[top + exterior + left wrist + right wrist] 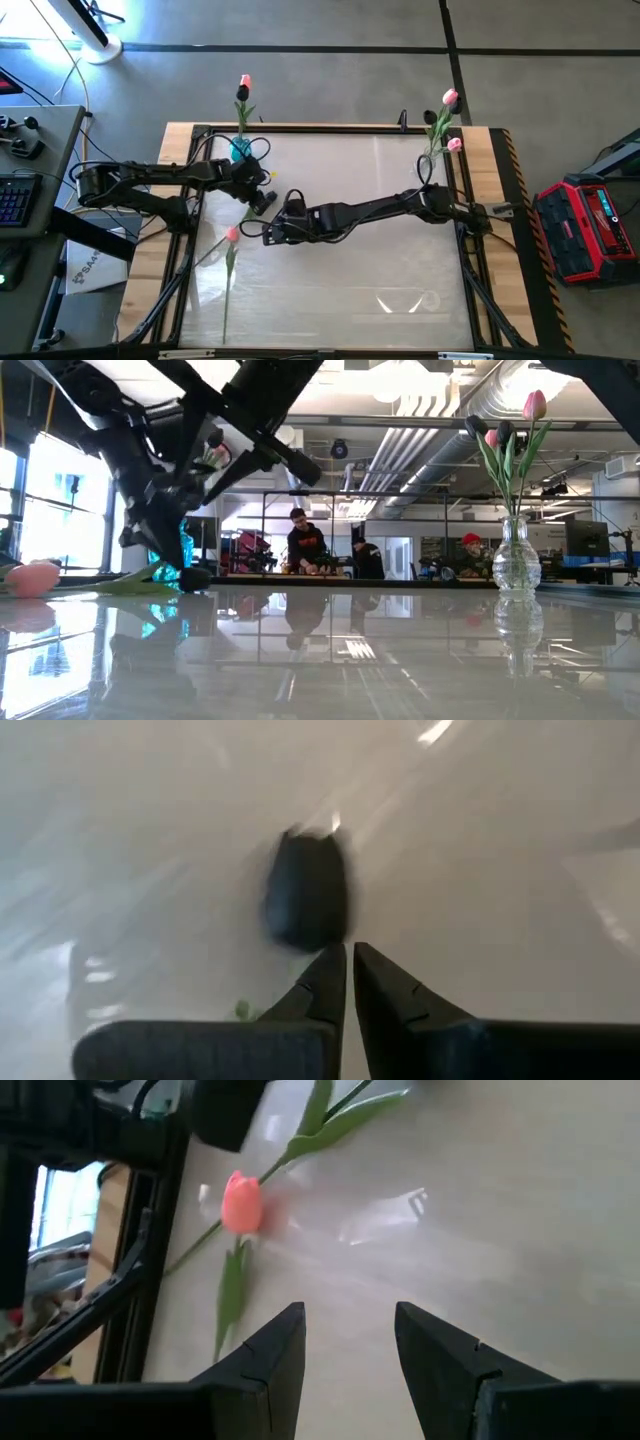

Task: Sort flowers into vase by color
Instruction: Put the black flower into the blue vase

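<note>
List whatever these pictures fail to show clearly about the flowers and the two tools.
- Left tool: fingers close together; the left wrist view is blurred, so a thin stem between them cannot be told.
- Dark blob ahead of it: motion blur hides what it is.
- Teal vase in the low view: mostly hidden by the arm.
- Pink tulip on the table: stem cut off by the right wrist view's edge.

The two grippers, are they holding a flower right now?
No. The right gripper is open and empty near a pink tulip; the left gripper is shut on nothing.
</note>
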Controlling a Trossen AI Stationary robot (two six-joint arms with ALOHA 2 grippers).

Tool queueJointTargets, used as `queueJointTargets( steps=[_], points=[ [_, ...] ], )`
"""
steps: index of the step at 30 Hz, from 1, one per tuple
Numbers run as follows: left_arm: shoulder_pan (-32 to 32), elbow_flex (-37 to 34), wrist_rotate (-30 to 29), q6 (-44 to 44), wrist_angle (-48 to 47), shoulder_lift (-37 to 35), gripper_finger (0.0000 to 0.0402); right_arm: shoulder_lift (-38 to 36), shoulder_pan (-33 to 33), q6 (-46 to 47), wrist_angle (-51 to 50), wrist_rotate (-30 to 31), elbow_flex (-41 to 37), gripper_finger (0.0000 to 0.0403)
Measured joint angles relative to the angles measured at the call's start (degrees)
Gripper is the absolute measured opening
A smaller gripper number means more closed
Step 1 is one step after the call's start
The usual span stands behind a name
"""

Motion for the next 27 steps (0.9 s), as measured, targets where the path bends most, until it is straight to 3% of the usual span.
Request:
queueJointTargets(
  steps=[6, 12, 19, 27],
  points=[
    [-0.02, 0.02, 1.59, -1.39, 3.52, -2.77, 0.0001, 0.00, -0.32, 0.22, -0.22, 0.79, 0.00, 0.0145],
    [-0.15, 0.02, 3.40, 0.93, 0.82, -5.48, 0.0007, 0.00, -0.55, 0.22, -0.12, 0.70, 0.00, 0.0145],
    [-0.61, 0.01, -1.27, 4.91, -13.89, -7.34, 0.0040, 0.00, -0.55, 0.93, -0.10, 0.06, 0.00, 0.0145],
    [-5.42, -2.08, -1.17, -0.34, -12.40, -7.30, 0.0088, 0.00, -0.57, 1.05, -0.11, 0.34, 0.00, 0.0145]
  ],
)
